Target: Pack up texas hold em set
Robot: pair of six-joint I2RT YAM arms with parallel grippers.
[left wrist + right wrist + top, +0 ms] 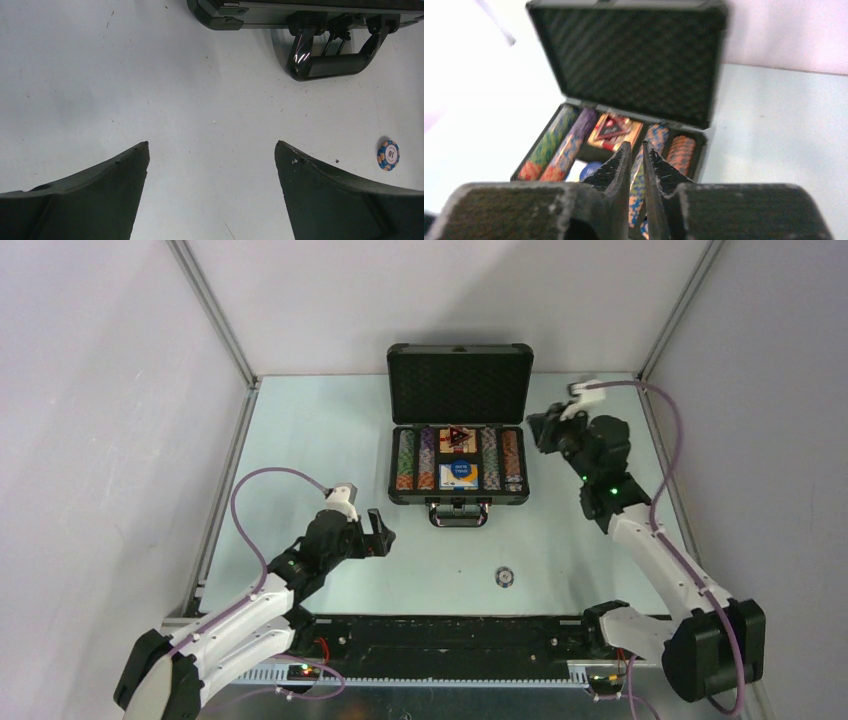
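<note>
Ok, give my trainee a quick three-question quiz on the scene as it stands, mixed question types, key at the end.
1. True or false: the lid of the briefcase is shut.
2. Where is the loose chip?
A. in a chip row inside the briefcase
B. on the table, nearer the arm bases than the handle
C. on the lid's foam
3. Which gripper has its jaws wide apart over bare table, holding nothing?

Key
1. False: the lid stands upright and open, with the chip rows showing.
2. B
3. The left gripper.
</note>
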